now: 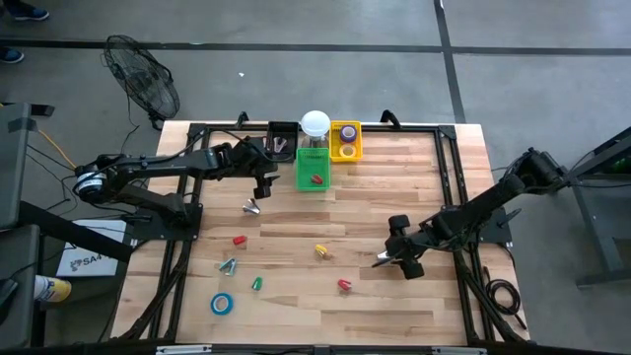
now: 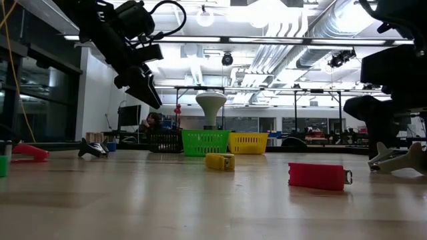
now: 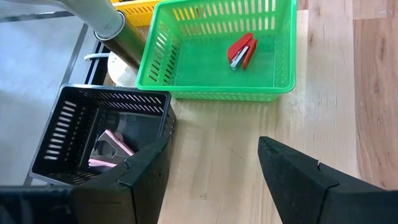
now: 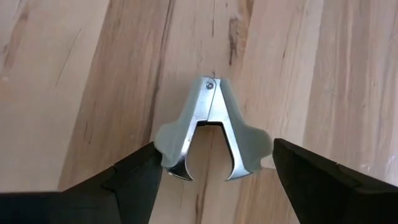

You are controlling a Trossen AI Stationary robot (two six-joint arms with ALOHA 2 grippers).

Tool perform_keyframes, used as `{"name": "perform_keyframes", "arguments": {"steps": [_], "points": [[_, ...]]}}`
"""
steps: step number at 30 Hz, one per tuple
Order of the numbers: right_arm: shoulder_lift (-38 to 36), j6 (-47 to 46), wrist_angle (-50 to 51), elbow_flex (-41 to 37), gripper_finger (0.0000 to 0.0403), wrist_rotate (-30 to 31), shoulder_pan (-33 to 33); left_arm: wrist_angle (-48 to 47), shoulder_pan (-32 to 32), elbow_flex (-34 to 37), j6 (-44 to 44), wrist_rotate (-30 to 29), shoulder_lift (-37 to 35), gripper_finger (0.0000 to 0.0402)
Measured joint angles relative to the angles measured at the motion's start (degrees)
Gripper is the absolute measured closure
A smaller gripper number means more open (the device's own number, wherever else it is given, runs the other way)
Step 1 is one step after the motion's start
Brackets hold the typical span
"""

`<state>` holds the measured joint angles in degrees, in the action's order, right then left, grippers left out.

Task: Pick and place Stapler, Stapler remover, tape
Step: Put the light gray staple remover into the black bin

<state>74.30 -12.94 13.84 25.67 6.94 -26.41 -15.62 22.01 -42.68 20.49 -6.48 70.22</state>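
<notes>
1. The right gripper is standing with its two fingers wide apart, one on each side of the pale stapler remover, and it is not gripping it yet. I cannot tell if the finger tips are touching the wings of the tool.

2. The remover is lying flat on the wooden table between the fingers. Its long axis is running straight forward from the gripper, with the pivot end pointing away from the wrist and the two claws opening back toward it. So the wide wings are lying across the closing line of the fingers, and I judge that closing alone is the coming move.

3. In the high view the right gripper is sitting at about 4 o'clock from the table centre, and the remover is showing just at its 9 o'clock side.

4. The left gripper is also open and empty, hovering near the black basket and the green basket, which is holding a red stapler. In the high view this gripper is at about 11 o'clock.

5. The right arm is clearly the nearer one to this remover. The blue tape is lying at about 7 o'clock, well apart from both arms.
</notes>
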Motion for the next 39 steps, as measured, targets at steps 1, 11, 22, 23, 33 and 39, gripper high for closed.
{"name": "perform_keyframes", "arguments": {"steps": [1,11,22,23,33,39], "points": [[0.0,0.3,0.0,0.0,0.0111,0.0,0.0,0.0,0.0,0.0,0.0,0.0,0.0,0.0165],[0.0,3.0,0.0,0.0,0.0121,-0.4,0.0,0.0,0.0,0.0,0.0,-0.1,0.0,0.0165],[0.0,4.2,-0.9,0.0,0.0204,-0.4,0.0,0.0,0.0,0.0,0.0,-0.1,0.0,0.0165],[0.0,4.2,-0.9,0.0,0.0211,-0.4,0.0,0.0,0.0,0.0,0.0,-0.1,0.0,0.0165],[0.0,4.4,-0.9,0.0,0.0279,0.4,0.0,0.0,0.0,0.0,-0.3,0.2,0.0,0.0165],[0.0,4.5,-1.2,0.1,0.0319,4.5,0.0,0.2,0.0,0.0,-0.4,0.4,0.0,0.0165]]}}
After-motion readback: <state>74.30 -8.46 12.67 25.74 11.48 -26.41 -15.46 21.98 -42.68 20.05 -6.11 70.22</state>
